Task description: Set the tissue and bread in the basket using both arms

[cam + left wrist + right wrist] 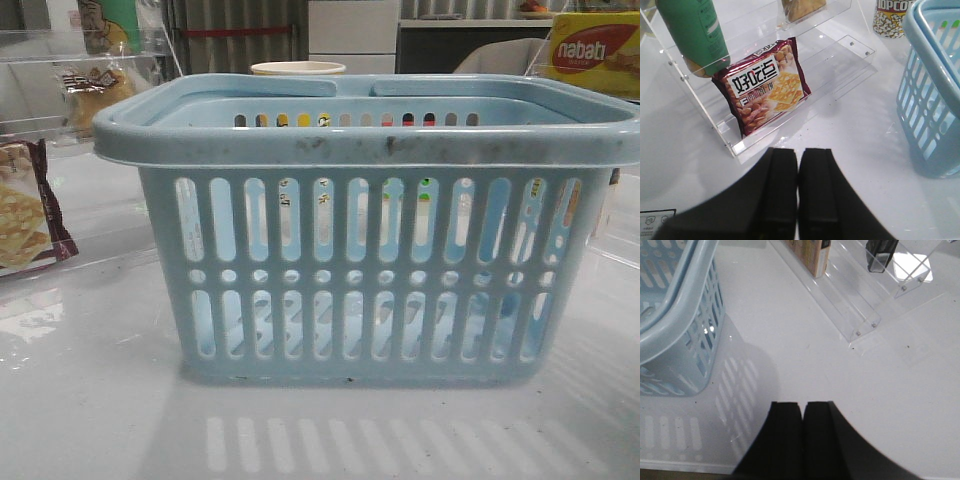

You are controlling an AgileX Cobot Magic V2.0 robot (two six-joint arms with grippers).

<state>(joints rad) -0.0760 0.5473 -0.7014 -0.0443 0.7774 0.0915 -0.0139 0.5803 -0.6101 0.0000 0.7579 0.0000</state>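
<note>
Filling the middle of the front view, the basket [375, 250] stands upright on the white table [90, 400], its long axis running left to right across the frame and its open mouth facing up. It is pale blue plastic with two rows of vertical slots and a line of round holes between them on the near wall; the thick rim is scuffed with dark marks, and both handles lie folded flat along the far edge. Through the slots pale shapes and bits of green, yellow and orange show, too vague to name.

At the left edge of the front view a maroon-edged cracker bag [25, 215] leans on a clear acrylic shelf [60, 50]. Higher up on that shelf, in the upper left, sits the bread [95, 95], golden under a clear wrapper with a brown-and-white label; which way it lies is hard to tell. A yellow nabati box [595, 55] is in the upper right, and a pale cup rim [298, 68] shows behind the basket.

The left gripper [797, 185] has its black fingers pressed together with nothing between them, low above the table, facing the cracker bag; a green bottle [695, 30] is upper left there, a popcorn cup [891, 20] at top right.

The right gripper [803, 440] is likewise closed and empty, with the basket at the left of its frame. A small dark packet [880, 254] stands on the acrylic shelf at the top, possibly the tissue, but mostly cropped.
</note>
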